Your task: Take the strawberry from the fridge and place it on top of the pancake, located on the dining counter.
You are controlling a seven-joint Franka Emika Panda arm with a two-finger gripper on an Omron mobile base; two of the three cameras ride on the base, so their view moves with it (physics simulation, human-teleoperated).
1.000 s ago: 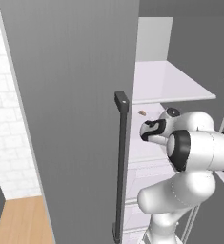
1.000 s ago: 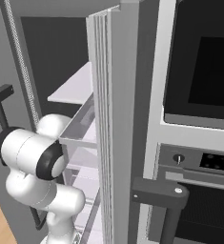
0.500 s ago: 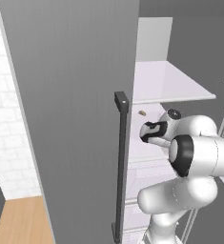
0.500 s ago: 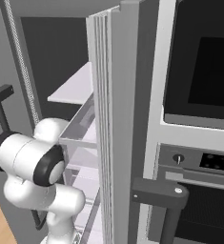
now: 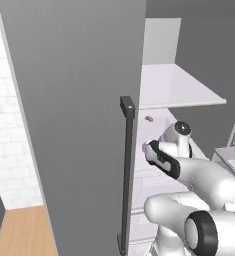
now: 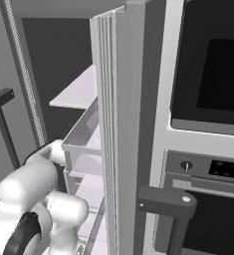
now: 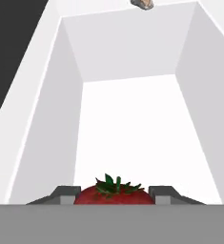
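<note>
My gripper (image 7: 114, 194) is closed snug on the strawberry (image 7: 114, 194), its lower half cut off; my fingertips show on either side.

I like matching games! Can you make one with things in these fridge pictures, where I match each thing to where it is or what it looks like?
Things:
1. small red strawberry with green leaves
2. tiny brown speck-like item
3. long dark vertical bar handle
4. black-fronted oven with a grey handle

Descriptions:
A. lying alone on a white fridge shelf
B. between the pincer's two fingertips
C. right of the open fridge door
D. fixed to the grey fridge door

Pairs: 1-B, 2-A, 3-D, 4-C
</note>
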